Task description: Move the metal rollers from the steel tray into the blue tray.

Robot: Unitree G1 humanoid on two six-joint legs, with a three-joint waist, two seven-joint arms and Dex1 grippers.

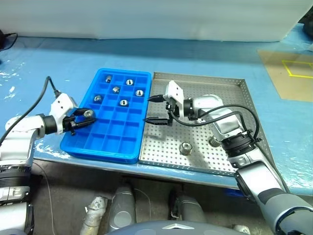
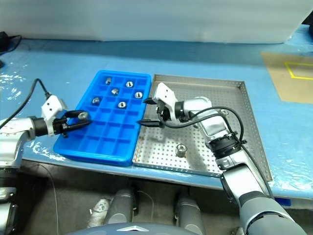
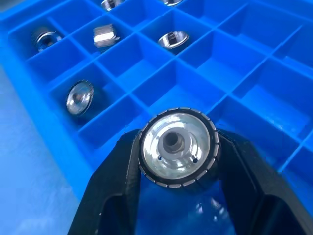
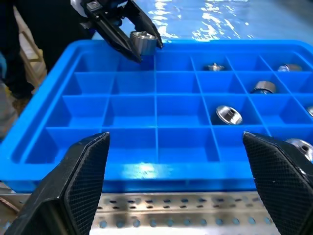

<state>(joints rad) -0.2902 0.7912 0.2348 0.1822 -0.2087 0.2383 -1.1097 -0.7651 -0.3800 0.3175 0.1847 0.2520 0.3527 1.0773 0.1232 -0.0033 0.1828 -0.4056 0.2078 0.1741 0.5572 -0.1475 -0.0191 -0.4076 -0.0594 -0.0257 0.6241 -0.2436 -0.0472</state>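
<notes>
The blue tray [image 1: 110,139] lies left of the steel tray [image 1: 161,147], edge to edge. Several metal rollers [image 1: 123,103] rest in the blue tray's far compartments. At least three rollers stand on the steel tray's perforated floor, one near the front [image 1: 186,148] and the others beside my right forearm [image 1: 213,142]. My left gripper [image 1: 84,116] hovers over the blue tray's left edge, shut on a roller [image 3: 177,147], which faces the wrist camera with its centre hole. My right gripper [image 1: 149,108] is open and empty above the seam between the trays, pointing toward the blue tray [image 4: 156,117].
A blue cover is spread over the table. A tan sheet with yellow tape [image 1: 288,73] lies at the back right. A black cable [image 1: 7,39] sits at the far left. The table's front edge runs just below both trays.
</notes>
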